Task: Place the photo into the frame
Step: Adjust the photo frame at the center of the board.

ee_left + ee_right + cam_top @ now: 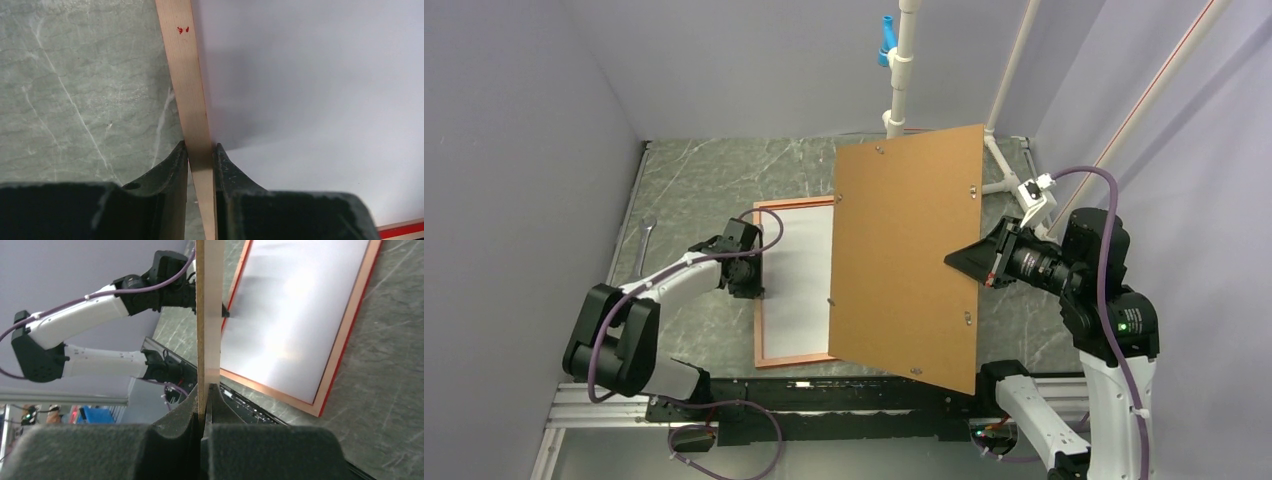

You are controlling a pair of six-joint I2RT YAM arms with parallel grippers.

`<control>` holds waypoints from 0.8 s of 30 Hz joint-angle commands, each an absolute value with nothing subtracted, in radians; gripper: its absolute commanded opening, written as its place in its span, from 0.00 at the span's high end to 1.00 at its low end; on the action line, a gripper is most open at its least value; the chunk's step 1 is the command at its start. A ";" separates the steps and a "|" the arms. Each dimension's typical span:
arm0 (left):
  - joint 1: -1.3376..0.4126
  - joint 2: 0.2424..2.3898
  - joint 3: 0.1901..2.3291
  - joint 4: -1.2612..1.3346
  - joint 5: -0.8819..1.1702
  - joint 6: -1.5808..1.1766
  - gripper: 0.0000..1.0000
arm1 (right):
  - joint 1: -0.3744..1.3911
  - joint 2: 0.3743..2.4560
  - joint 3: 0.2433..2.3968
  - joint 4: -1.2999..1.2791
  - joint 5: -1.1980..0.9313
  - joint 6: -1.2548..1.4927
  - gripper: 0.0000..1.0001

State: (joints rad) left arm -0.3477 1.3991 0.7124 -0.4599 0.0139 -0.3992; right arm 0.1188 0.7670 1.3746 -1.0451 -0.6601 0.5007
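Soft, even light fills the top view; the board [909,255] is flatly lit. In the left wrist view a pale grey shadow covers the photo [320,75] from 12 to 3 o'clock, brightening toward 4. The left gripper [200,152] at 6 o'clock is dark beside the sharp frame [187,75]. In the right wrist view glare streaks the photo at 1 o'clock; the right gripper [204,392] at 6 is dark and soft.

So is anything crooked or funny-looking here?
Yes. The brown backing board is up in the air and tilted, pinched at one edge by the right hand. It covers part of the frame lying flat below. The photo inside it shows only its white back.
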 commanded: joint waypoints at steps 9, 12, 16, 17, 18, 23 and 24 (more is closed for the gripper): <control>-0.368 1.480 0.840 -0.568 -0.112 -0.382 0.75 | 0.121 0.778 1.258 -0.854 -0.839 0.525 1.00; -0.383 1.382 0.833 -0.583 -0.098 -0.402 0.32 | 0.121 0.766 1.223 -0.839 -0.848 0.538 1.00; -0.404 1.180 0.819 -0.625 -0.044 -0.430 0.16 | 0.120 0.728 1.098 -0.737 -0.890 0.625 1.00; -0.404 1.132 0.817 -0.639 -0.018 -0.435 0.15 | 0.121 0.718 1.054 -0.695 -0.907 0.656 1.00; -0.405 1.090 0.814 -0.653 0.007 -0.444 0.14 | 0.121 0.706 1.011 -0.654 -0.927 0.685 1.00; -0.406 0.951 0.760 -0.721 0.116 -0.493 0.14 | 0.121 0.639 0.809 -0.419 -0.970 0.833 1.00; -0.407 0.934 0.746 -0.729 0.127 -0.506 0.15 | 0.121 0.625 0.780 -0.379 -0.972 0.860 1.00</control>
